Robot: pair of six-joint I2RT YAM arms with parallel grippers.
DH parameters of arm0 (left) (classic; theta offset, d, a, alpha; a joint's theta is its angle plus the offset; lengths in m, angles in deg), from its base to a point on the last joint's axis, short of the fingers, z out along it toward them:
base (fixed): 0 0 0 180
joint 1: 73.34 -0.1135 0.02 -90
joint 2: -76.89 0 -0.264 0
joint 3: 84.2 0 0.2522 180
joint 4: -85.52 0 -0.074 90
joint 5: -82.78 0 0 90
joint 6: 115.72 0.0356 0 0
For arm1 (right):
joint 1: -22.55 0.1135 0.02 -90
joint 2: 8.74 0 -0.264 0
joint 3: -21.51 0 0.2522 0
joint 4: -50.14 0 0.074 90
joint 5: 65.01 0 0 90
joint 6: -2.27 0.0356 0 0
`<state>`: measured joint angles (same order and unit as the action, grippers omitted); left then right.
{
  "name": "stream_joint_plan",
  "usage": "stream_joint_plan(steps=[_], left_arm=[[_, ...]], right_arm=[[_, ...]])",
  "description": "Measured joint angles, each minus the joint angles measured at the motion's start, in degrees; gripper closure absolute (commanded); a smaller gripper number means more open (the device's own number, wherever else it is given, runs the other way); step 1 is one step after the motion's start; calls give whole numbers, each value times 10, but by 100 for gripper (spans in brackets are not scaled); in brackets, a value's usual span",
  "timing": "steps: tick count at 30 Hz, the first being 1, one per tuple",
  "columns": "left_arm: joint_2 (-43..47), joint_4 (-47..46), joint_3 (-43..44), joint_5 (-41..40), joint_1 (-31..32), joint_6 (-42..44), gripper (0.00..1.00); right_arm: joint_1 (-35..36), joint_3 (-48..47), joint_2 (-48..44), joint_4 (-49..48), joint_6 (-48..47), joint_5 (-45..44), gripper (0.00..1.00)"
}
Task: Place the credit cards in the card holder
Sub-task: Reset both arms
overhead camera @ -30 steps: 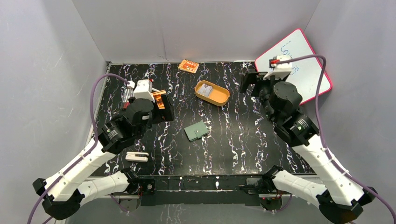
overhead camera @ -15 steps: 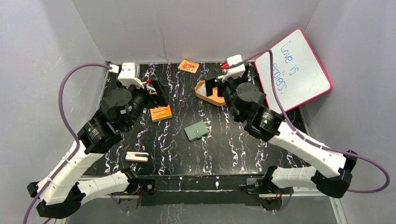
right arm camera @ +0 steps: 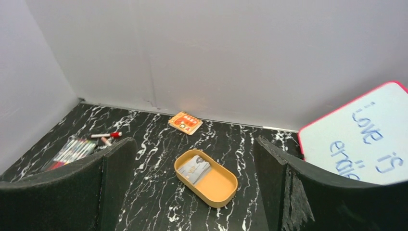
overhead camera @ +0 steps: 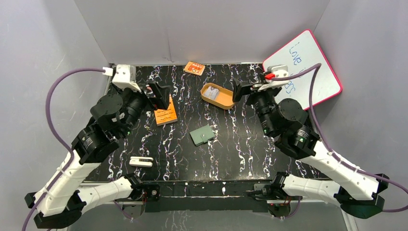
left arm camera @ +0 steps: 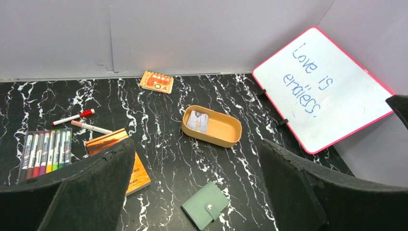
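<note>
The credit cards [overhead camera: 211,92] lie as a small pale grey stack in the left end of a tan oval tray [overhead camera: 226,101]; they also show in the left wrist view [left arm camera: 197,121] and the right wrist view [right arm camera: 194,169]. The card holder [overhead camera: 201,135] is a green wallet, snapped shut, flat at mid table, also in the left wrist view [left arm camera: 205,205]. My left gripper [overhead camera: 161,95] is open and empty, held above the table left of the tray. My right gripper [overhead camera: 244,89] is open and empty, just right of the tray.
An orange booklet [overhead camera: 165,115] lies under the left gripper. An orange patterned packet [overhead camera: 194,68] sits at the back edge. A whiteboard [overhead camera: 308,67] leans at the back right. A marker set [left arm camera: 45,149] and loose pens [left arm camera: 73,117] lie far left. A white object [overhead camera: 141,161] lies front left.
The left gripper rose higher above the orange booklet, which still lies partly hidden on the table. The right gripper swung left over the tray, then drew back to its right side.
</note>
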<state>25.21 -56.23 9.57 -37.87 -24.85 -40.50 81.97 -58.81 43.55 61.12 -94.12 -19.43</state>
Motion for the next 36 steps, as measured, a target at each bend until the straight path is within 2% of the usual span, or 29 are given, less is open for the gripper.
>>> stream_joint_plan(steps=[4,8,15,28,36], left_arm=[[25,-5,-3,-5,0,-11,3],[53,-5,-11,-7,0,-29,3],[52,1,8,-9,0,-28,3],[-30,-10,162,14,0,23,4],[-26,-40,148,23,0,32,4]], right_arm=[[0,-30,-10,34,17,-55,1],[0,-36,-45,54,26,-62,2],[0,-47,-99,55,16,17,1],[0,-135,-51,37,-52,94,1],[0,-116,-43,5,-74,127,1]])
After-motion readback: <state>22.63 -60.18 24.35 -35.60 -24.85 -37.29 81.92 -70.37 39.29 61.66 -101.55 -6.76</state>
